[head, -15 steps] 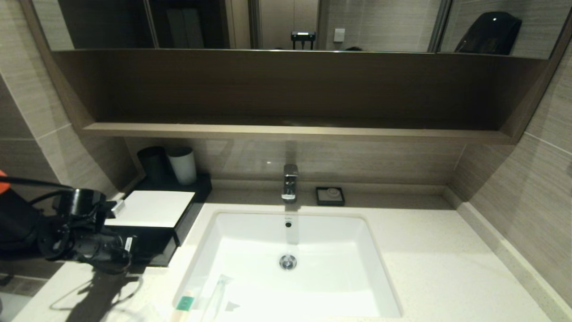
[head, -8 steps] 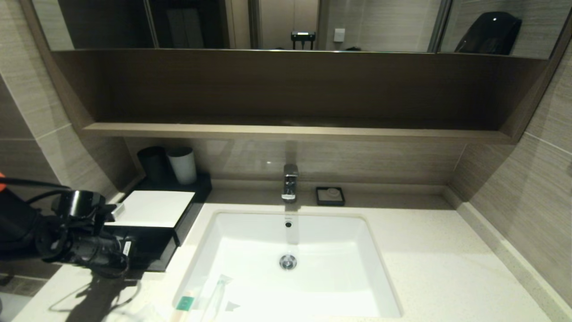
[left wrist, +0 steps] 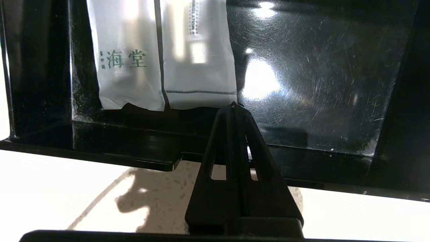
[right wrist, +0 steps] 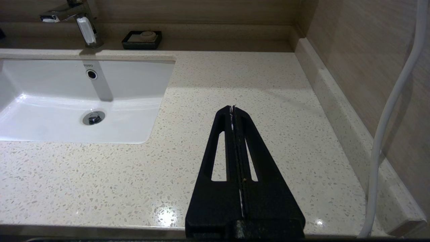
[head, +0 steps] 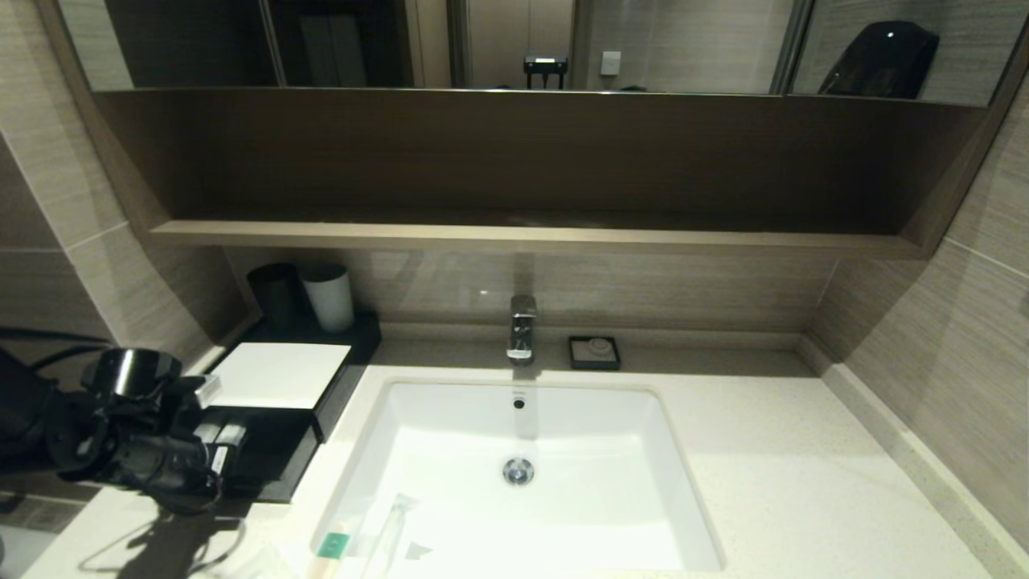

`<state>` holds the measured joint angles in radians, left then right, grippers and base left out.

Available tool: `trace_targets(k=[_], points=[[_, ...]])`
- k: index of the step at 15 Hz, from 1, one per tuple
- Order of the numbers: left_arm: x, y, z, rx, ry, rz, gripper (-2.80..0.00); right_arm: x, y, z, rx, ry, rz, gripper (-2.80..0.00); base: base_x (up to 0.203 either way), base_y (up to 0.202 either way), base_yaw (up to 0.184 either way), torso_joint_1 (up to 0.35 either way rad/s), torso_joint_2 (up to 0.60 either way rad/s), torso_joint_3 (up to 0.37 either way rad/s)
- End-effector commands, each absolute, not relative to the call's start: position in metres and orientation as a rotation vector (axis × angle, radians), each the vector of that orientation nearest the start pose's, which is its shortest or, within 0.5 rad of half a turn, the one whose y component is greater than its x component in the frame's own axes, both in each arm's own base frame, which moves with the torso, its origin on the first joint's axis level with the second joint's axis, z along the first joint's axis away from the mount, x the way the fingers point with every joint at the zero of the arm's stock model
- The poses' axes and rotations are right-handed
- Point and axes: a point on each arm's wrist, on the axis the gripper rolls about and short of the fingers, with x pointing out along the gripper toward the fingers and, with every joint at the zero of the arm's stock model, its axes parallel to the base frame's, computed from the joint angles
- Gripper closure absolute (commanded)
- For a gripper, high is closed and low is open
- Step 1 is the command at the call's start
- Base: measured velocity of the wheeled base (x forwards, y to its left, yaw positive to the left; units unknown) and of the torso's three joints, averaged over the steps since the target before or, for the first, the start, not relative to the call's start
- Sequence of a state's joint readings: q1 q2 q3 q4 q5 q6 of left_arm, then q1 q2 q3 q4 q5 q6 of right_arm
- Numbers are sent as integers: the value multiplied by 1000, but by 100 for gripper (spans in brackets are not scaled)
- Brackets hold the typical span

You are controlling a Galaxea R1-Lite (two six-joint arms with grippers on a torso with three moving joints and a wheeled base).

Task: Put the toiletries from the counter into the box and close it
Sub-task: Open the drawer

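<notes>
The black box [head: 277,374] with a white top panel stands at the left of the counter [head: 772,466]. Its drawer [head: 269,470] is pulled out toward me. Two white packets [head: 223,435] lie in it, also seen in the left wrist view [left wrist: 161,57]. My left gripper [head: 229,458] is shut, its tips [left wrist: 232,105] reaching over the drawer's front wall [left wrist: 134,148]. A teal-labelled packet [head: 330,545] and a long clear toothbrush packet [head: 387,523] lie at the sink's front left edge. My right gripper [right wrist: 232,107] is shut and empty above the counter, right of the sink.
The white sink basin [head: 611,426] fills the middle of the counter, with a faucet [head: 522,327] behind it. A black cup [head: 276,293] and a white cup [head: 328,297] stand on the back of the box. A small black soap dish [head: 594,352] sits by the back wall.
My left gripper has moved back toward me and the drawer has slid out with it. The two white packets inside now show.
</notes>
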<state>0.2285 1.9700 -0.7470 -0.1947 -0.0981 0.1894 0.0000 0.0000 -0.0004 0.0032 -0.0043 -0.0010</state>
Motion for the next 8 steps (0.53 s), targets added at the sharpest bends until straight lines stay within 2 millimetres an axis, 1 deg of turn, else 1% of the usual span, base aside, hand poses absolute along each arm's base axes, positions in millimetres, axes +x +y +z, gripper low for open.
trace_targets(k=[1,8], points=[[291,65,50,6,1022,19,0,-23,0,76,-1,2,-5,0,0,0,0,0,0,0],[285,64,52,19,1037,8,0,-23,0,75,-1,3,-5,0,0,0,0,0,0,0]])
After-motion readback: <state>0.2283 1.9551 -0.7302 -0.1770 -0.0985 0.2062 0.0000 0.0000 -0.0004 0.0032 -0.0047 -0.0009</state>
